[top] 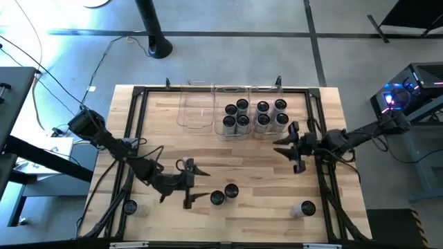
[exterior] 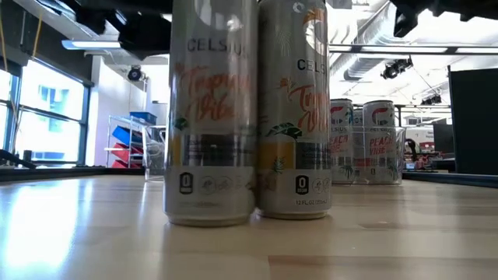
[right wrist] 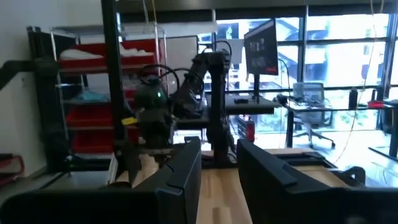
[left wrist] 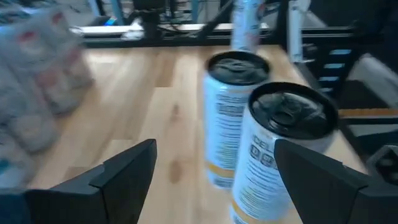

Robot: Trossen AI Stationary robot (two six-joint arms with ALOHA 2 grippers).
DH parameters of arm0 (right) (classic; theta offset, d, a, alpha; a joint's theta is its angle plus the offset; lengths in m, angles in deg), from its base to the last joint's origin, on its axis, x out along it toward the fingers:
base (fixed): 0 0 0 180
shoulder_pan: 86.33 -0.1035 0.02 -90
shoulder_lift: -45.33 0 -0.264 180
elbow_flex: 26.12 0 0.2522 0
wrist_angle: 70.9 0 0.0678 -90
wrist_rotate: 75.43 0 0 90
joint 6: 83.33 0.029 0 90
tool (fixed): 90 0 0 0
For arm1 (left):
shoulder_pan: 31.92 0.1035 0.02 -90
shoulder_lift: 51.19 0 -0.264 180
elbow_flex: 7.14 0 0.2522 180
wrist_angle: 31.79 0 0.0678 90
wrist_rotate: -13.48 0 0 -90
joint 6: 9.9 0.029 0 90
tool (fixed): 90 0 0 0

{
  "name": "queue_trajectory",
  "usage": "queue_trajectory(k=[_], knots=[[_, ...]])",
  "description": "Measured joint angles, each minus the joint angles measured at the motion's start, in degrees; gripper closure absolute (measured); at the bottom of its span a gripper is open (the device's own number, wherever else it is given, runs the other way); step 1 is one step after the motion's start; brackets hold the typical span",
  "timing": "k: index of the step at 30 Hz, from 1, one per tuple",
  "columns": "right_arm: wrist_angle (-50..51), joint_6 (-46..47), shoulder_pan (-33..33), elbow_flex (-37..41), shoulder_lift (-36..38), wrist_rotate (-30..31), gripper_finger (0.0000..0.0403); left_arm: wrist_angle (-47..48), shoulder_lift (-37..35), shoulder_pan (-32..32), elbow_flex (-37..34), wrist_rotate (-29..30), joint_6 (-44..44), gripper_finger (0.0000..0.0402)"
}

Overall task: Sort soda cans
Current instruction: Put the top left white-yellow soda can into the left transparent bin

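Two soda cans (top: pixel 217 198) (top: pixel 231 191) stand upright side by side on the wooden table near its front edge; they fill the low view (exterior: pixel 210 117) (exterior: pixel 299 117). My left gripper (top: pixel 201 185) is open, level, just left of them. In its wrist view (left wrist: pixel 217 180) the nearer can (left wrist: pixel 283 149) stands by one finger, apart from it as far as I can see. My right gripper (top: pixel 282 146) hovers at the right, in front of the bins, with a narrow gap (right wrist: pixel 219 168) and nothing in it. Single cans stand at front right (top: pixel 306 207) and front left (top: pixel 129 206).
Three clear bins sit along the far edge: the left one (top: pixel 196 123) holds nothing, the middle one (top: pixel 220 133) and the right one (top: pixel 253 133) each hold several cans. A black frame (top: pixel 135 138) runs around the table top. Bare wood lies between the arms.
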Motion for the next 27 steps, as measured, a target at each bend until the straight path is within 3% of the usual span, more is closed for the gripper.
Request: queue_trajectory(k=[5,12,22,27], knots=[[-0.5,1.9,-1.7,0.3,-2.8,2.0,0.0307,3.4,-2.2,-4.1,0.0,0.9,-1.7,0.0083],[-3.4,4.6,-1.8,0.3,-8.3,2.0,0.0307,5.0,-0.3,-9.0,0.0,5.3,-12.2,0.0083],[-13.3,9.3,-1.8,0.3,-20.1,2.0,0.0307,-11.0,11.3,-8.7,0.1,9.6,-8.7,0.0083],[-15.8,11.0,-1.8,0.3,-23.7,2.0,0.0307,-18.2,14.0,-6.6,0.0,6.9,-4.7,0.0083]])
